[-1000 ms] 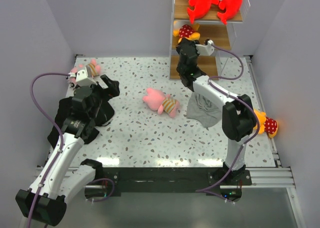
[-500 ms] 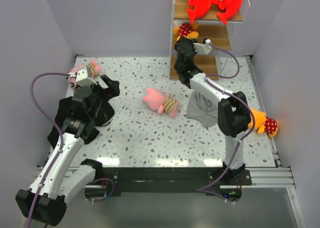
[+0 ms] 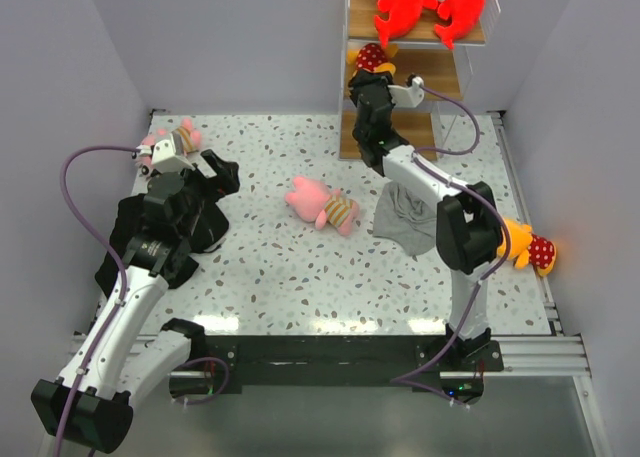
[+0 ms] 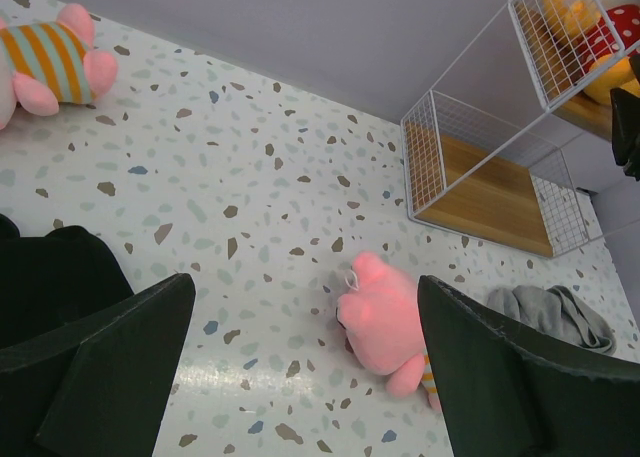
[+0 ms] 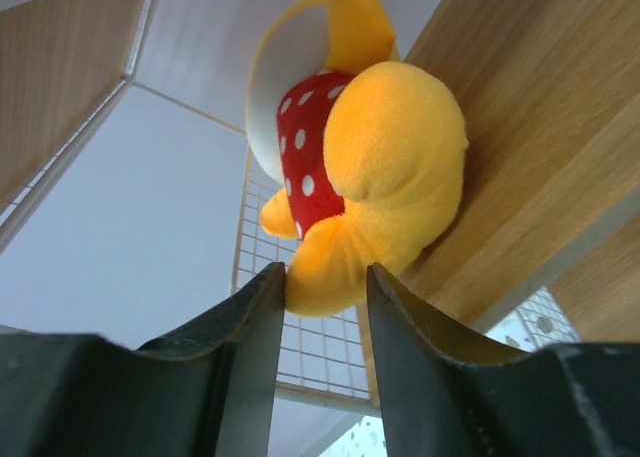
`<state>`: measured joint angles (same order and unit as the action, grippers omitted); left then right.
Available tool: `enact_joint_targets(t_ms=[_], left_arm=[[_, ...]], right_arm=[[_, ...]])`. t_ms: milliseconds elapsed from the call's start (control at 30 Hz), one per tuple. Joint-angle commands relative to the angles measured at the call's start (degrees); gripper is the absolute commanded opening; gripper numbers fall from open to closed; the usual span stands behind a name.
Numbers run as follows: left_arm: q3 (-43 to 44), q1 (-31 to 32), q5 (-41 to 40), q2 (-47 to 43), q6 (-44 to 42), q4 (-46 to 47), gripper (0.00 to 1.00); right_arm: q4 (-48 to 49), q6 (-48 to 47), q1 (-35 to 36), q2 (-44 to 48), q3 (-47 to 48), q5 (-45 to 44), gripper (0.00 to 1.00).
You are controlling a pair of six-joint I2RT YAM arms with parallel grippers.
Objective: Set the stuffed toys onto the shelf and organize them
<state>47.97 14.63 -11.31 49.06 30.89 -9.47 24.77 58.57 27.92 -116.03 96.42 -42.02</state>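
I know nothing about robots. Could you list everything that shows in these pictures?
red-and-white toys: two, on the shelf's top board.
yellow-orange toys: two, red dotted tops; one on the middle board, one at the table's right edge.
pink toys: two, striped shirts; one mid-table, one far left.
shelf: one, wooden boards, white frame, far side.
grey cloth: one, on the table near the shelf.
black cloth: one, under the left arm.
table: one, speckled white.
left fingers: two, black, open, empty.
right fingers: two, black, opening at the middle-board toy's limb.
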Motion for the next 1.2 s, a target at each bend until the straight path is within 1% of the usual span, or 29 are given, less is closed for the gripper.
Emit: enact_joint_targets(t_ms=[0, 33, 100, 133, 167, 200, 233, 300, 333, 367, 400, 433, 500, 533, 600, 633, 733, 833, 900, 933, 967, 1000, 1033, 1067, 1100, 1133, 1167], left_arm=[[-0.1, 0.0, -1.1, -0.4, 0.0, 2.4, 0.98], [-0.2, -0.1, -1.2, -0.5, 0.0, 2.4, 0.98], [-0.2, -0.1, -1.4, -0.5, -0.1, 2.4, 0.98], [-0.1, -0.1, -1.6, -0.5, -0.1, 2.3, 0.98], [-0.2, -0.1, -1.7, -0.6, -0.3, 2.4, 0.98], [-0.2, -0.1, -2.0, -0.5, -0.3, 2.4, 0.98], [-0.2, 0.0, -2.0, -0.5, -0.4, 2.3, 0.98], [-0.1, -0.1, -2.0, -0.5, -0.4, 2.3, 0.98], [-0.1, 0.0, -2.0, -0.5, -0.5, 2.3, 0.98], [-0.1, -0.1, -2.0, -0.5, -0.5, 2.3, 0.98], [-0.2, -0.1, -2.1, -0.5, -0.5, 2.3, 0.98], [-0.2, -0.1, -2.1, -0.5, -0.5, 2.3, 0.98], [-0.2, -0.1, -1.9, -0.5, -0.4, 2.3, 0.98], [-0.2, -0.1, -1.6, -0.4, -0.4, 2.4, 0.98], [-0.2, -0.1, -0.9, -0.3, -0.3, 2.5, 0.98], [-0.2, -0.1, -0.6, -0.1, -0.2, 2.6, 0.98], [-0.3, -0.1, 0.1, -0.1, 0.0, 2.6, 0.98], [-0.3, -0.1, 0.9, -0.3, 0.2, 2.9, 0.98], [-0.4, -0.1, 1.3, -0.2, 0.3, 3.0, 0.98], [-0.4, -0.1, 1.5, -0.1, 0.4, 3.1, 0.98], [-0.5, -0.1, 1.6, 0.0, 0.4, 3.1, 0.98], [-0.5, -0.1, 1.9, 0.0, 0.5, 3.1, 0.98], [-0.5, -0.1, 2.0, 0.2, 0.6, 3.1, 0.98], [-0.5, -0.1, 2.3, 0.4, 0.6, 3.2, 0.98], [-0.5, -0.1, 2.6, 0.5, 0.7, 3.2, 0.98], [-0.5, -0.1, 2.8, 0.7, 0.7, 3.2, 0.98], [-0.5, -0.1, 3.0, 0.7, 0.7, 3.3, 0.98]], right_arm=[[3.5, -2.8, -1.6, 8.5, -5.1, 4.0, 0.47], [3.5, -3.1, -1.9, 9.8, -7.2, 5.5, 0.5], [3.3, -3.2, -2.8, 14.4, -11.4, 7.4, 0.52], [2.2, -3.5, -3.0, 16.2, -12.8, 7.7, 0.54], [0.2, -3.3, -3.0, 19.8, -14.0, 8.2, 0.56], [-2.8, -2.8, -3.1, 21.6, -15.5, 8.2, 0.57], [-9.1, -2.4, -3.2, 23.4, -16.3, 8.3, 0.61], [-16.1, -0.1, -3.2, 28.7, -18.8, 8.3, 0.64], [-23.9, 1.1, -3.4, 30.8, -19.7, 8.2, 0.68], [-28.2, 3.6, -3.7, 32.4, -20.6, 8.2, 0.69], [-32.3, 5.1, -4.3, 36.0, -22.5, 7.6, 0.7], [-39.8, 6.5, -4.8, 37.7, -23.7, 7.0, 0.7], [-45.9, 10.8, -6.7, 41.4, -28.0, 3.9, 0.7], [-50.4, 12.3, -7.5, 45.1, -29.9, 2.6, 0.69], [-53.3, 15.7, -10.8, 49.5, -35.6, 0.2, 0.68], [-55.6, 16.6, -11.9, 53.4, -37.3, -0.4, 0.68], [-59.0, 17.7, -17.0, 58.7, -41.9, -2.7, 0.67], [-60.1, 14.7, -22.7, 58.6, -43.1, -2.5, 0.67], [-62.3, 13.0, -27.3, 55.4, -41.7, -2.2, 0.67], [-65.2, 12.6, -29.6, 54.2, -41.1, -1.3, 0.67], [-65.6, 9.6, -32.6, 51.5, -40.5, 0.0, 0.67], [-65.6, 7.5, -33.5, 50.5, -39.8, -0.3, 0.69], [-64.6, 4.8, -34.0, 49.2, -39.5, -1.0, 0.71], [-63.1, -2.0, -34.2, 47.5, -39.4, -3.2, 0.73], [-61.3, -5.6, -34.2, 46.5, -39.6, -3.9, 0.77], [-59.2, -8.1, -34.2, 45.8, -39.5, -4.5, 0.77], [-58.4, -13.4, -34.3, 45.1, -39.4, -5.1, 0.77]])
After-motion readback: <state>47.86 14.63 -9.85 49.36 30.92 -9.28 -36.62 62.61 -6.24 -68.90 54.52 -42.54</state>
